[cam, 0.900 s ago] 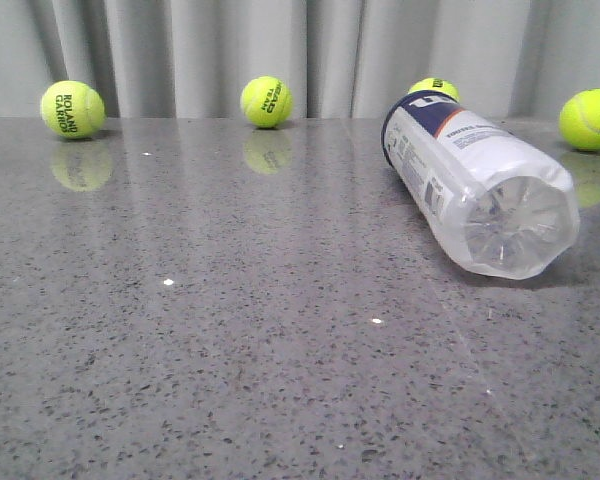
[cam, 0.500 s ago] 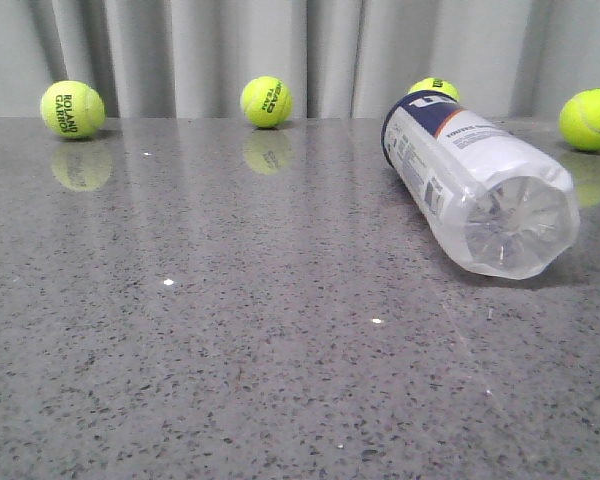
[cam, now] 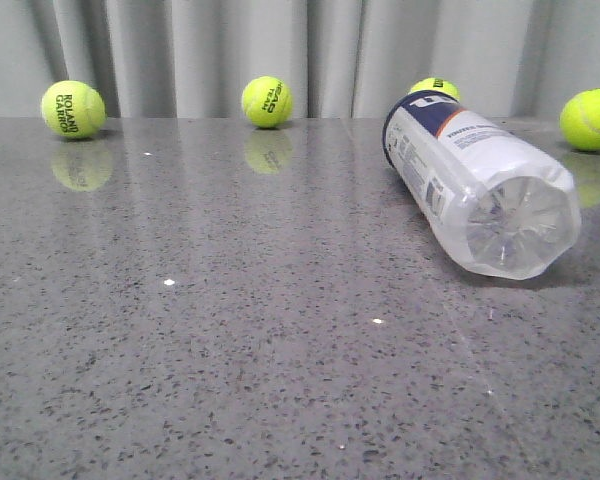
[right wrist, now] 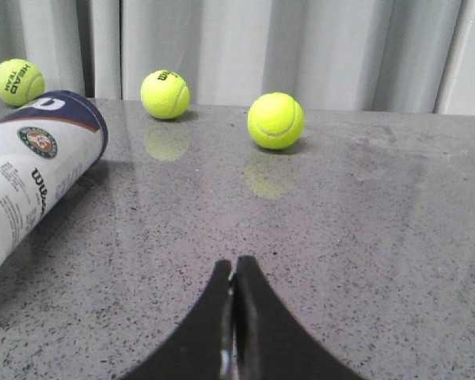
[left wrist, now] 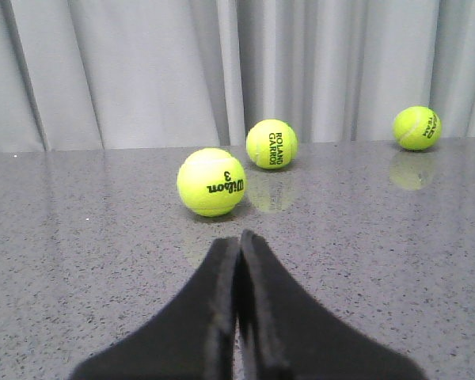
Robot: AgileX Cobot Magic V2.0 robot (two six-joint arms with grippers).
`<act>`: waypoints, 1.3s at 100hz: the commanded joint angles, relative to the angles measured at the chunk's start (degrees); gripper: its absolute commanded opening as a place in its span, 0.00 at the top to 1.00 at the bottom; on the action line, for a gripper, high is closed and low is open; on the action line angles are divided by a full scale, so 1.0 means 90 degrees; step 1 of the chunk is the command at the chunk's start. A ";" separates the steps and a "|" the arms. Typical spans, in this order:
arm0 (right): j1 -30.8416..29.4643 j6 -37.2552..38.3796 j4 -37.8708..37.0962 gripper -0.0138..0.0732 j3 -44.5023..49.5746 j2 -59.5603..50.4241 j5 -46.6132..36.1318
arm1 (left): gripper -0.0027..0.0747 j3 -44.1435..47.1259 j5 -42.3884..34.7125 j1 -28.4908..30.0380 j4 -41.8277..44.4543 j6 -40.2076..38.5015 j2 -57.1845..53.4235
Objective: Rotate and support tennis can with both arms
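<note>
A staged test or demonstration space is suggested rather than a home or a shop. A polished grey speckled stone tabletop [cam: 230, 330] is seen, glossy enough that reflections are thrown back from it. The whole background is closed off by a plain pale pleated curtain [cam: 180, 50], so no walls, furniture or windows are shown. Beyond the closed tips of the left gripper [left wrist: 238, 241], only yellow-green tennis balls [left wrist: 211, 182] are scattered on the bare surface. Ahead of the right gripper [right wrist: 233, 265], more balls and a tennis can [right wrist: 32, 170] lying on its side are found. Nothing domestic or commercial is displayed.
</note>
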 commanded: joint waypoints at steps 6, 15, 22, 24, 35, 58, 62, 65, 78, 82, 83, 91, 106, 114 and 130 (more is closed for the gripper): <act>-0.0028 -0.0047 -0.0019 0.92 -0.0125 -0.0181 -0.0745 | 0.99 0.0278 -0.0485 0.0000 -0.0005 -0.0017 -0.0201; -0.0028 -0.0047 -0.0019 0.92 -0.0148 -0.0176 -0.0951 | 0.99 0.0278 -0.0485 0.0000 -0.0005 -0.0017 -0.0201; -0.0028 -0.0047 -0.0019 0.92 -0.0281 -0.0170 -0.0822 | 0.99 0.0278 -0.0485 0.0000 -0.0005 -0.0017 -0.0201; -0.0028 -0.0047 -0.0019 0.92 -0.0349 -0.0161 -0.0779 | 0.99 0.0278 -0.0485 0.0000 -0.0005 -0.0017 -0.0201; -0.0028 -0.0047 -0.0019 0.92 -0.0895 0.0023 0.0018 | 0.99 0.0278 -0.0485 0.0000 -0.0005 -0.0017 -0.0201; -0.0028 -0.0047 -0.0013 0.92 -0.2437 0.1017 0.1901 | 0.99 0.0278 -0.0485 0.0000 -0.0005 -0.0017 -0.0201; -0.0028 -0.0047 -0.0013 0.92 -0.2671 0.1268 0.2162 | 0.99 0.0278 -0.0485 0.0000 -0.0005 -0.0017 -0.0201; -0.0028 -0.0047 -0.0013 0.92 -0.2901 0.1444 0.2336 | 0.99 0.0278 -0.0485 0.0000 -0.0005 -0.0017 -0.0201; -0.0028 -0.0047 -0.0013 0.92 -0.3709 0.2348 0.3135 | 0.99 0.0278 -0.0485 0.0000 -0.0005 -0.0017 -0.0201; -0.0028 -0.0047 -0.0013 0.92 -0.3965 0.2638 0.3310 | 0.99 0.0278 -0.0485 0.0000 -0.0005 -0.0017 -0.0201; -0.0028 -0.0047 -0.0013 0.92 -0.4007 0.2687 0.3378 | 0.99 0.0278 -0.0485 0.0000 -0.0005 -0.0017 -0.0201; -0.0028 -0.0047 -0.0013 0.92 -0.4499 0.3208 0.3725 | 0.99 0.0278 -0.0485 0.0000 -0.0005 -0.0017 -0.0201; -0.0028 -0.0047 -0.0013 0.92 -0.5258 0.4182 0.4359 | 0.99 0.0278 -0.0485 0.0000 -0.0005 -0.0017 -0.0201; -0.0028 -0.0047 -0.0002 0.91 -0.5573 0.4611 0.4601 | 0.99 0.0278 -0.0485 0.0000 -0.0005 -0.0017 -0.0201; -0.0028 -0.0047 0.0084 0.74 -0.5961 0.5284 0.5005 | 0.99 0.0278 -0.0485 0.0000 -0.0005 -0.0017 -0.0201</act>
